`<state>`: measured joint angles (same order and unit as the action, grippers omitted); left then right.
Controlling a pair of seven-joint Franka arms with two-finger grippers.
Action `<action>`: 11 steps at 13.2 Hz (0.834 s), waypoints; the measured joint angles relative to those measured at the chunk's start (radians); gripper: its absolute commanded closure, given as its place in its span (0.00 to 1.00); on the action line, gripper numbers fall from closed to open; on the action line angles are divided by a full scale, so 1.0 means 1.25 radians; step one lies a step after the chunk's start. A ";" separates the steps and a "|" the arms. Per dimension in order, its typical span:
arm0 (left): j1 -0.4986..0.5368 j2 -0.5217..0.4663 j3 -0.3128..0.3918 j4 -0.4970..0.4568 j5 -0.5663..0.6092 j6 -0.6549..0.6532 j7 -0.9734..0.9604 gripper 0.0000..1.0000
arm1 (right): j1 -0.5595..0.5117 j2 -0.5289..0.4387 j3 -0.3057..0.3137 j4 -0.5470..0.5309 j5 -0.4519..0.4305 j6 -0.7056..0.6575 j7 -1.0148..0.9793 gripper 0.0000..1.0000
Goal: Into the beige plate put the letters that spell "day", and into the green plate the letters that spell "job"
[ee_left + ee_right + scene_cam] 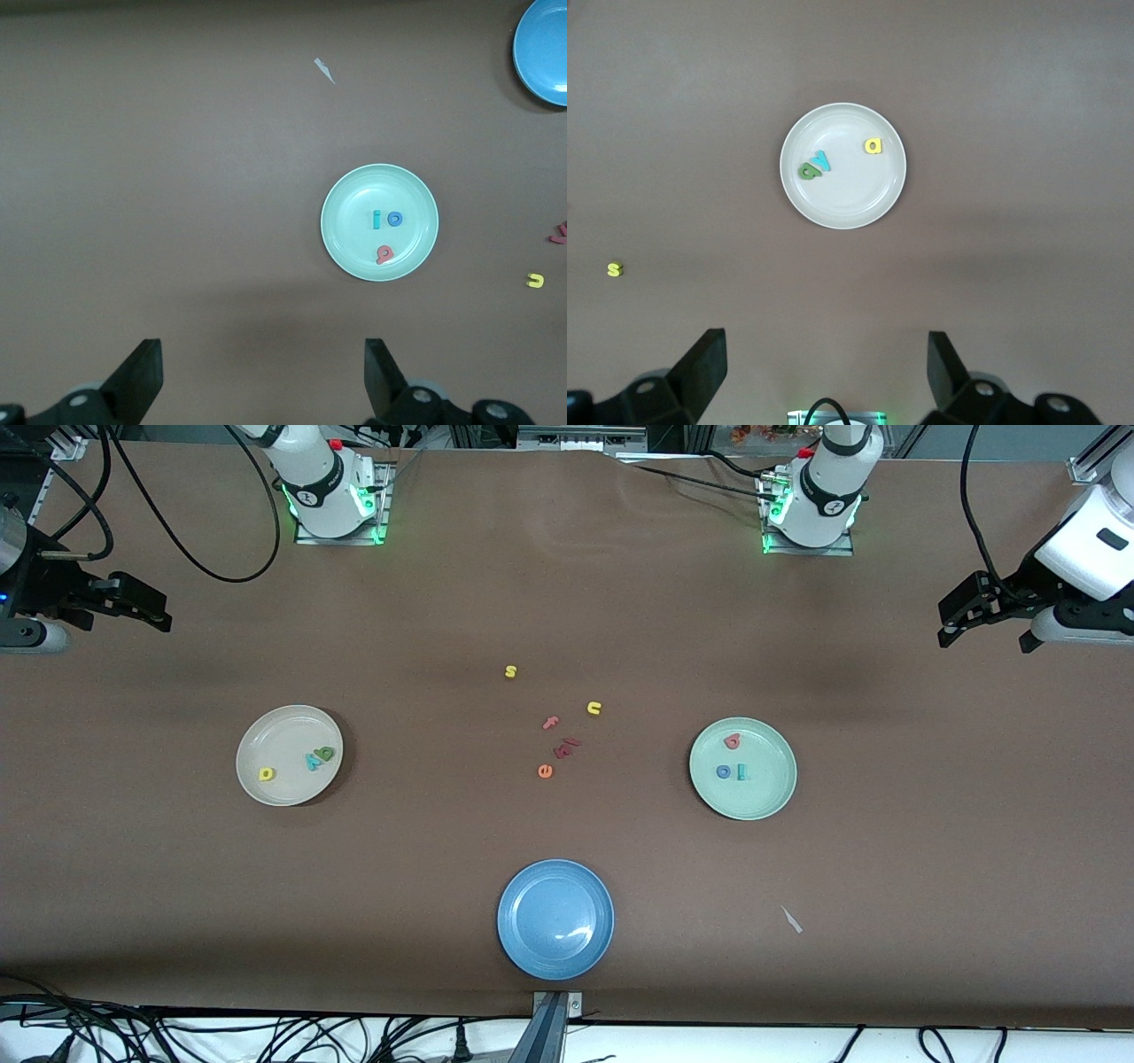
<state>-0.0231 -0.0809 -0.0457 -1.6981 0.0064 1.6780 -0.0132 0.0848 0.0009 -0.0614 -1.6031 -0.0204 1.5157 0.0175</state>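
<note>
The beige plate (283, 735) lies toward the right arm's end of the table. In it are a yellow round-bowled letter (267, 774), a teal "y" (312, 761) and a dark green letter (326, 754). The green plate (753, 797) lies toward the left arm's end and holds a salmon "b" (733, 740), a blue "o" (724, 771) and a teal "i" (742, 772). My left gripper (263, 363) hangs open and empty over bare table, well off the green plate (354, 239). My right gripper (826, 354) is likewise open and empty, apart from the beige plate (850, 190).
An empty blue plate (555, 919) sits near the front edge. Loose letters lie mid-table: a yellow "s" (510, 672), a yellow "u" (594, 708), a reddish "f" (551, 723), an orange "e" (545, 771). A white scrap (791, 919) lies nearer the front camera than the green plate.
</note>
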 measured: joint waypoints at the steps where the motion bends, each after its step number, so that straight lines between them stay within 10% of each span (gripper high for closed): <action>1: 0.000 0.000 -0.001 0.000 0.000 -0.002 -0.001 0.00 | 0.000 0.000 0.000 -0.001 0.000 0.007 -0.004 0.00; 11: 0.000 0.023 0.000 0.027 -0.005 -0.067 -0.003 0.00 | 0.000 0.000 0.002 -0.010 0.000 0.024 -0.016 0.00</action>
<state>-0.0233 -0.0527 -0.0459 -1.6643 0.0001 1.5948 -0.0164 0.0847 0.0014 -0.0584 -1.6162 -0.0203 1.5453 -0.0019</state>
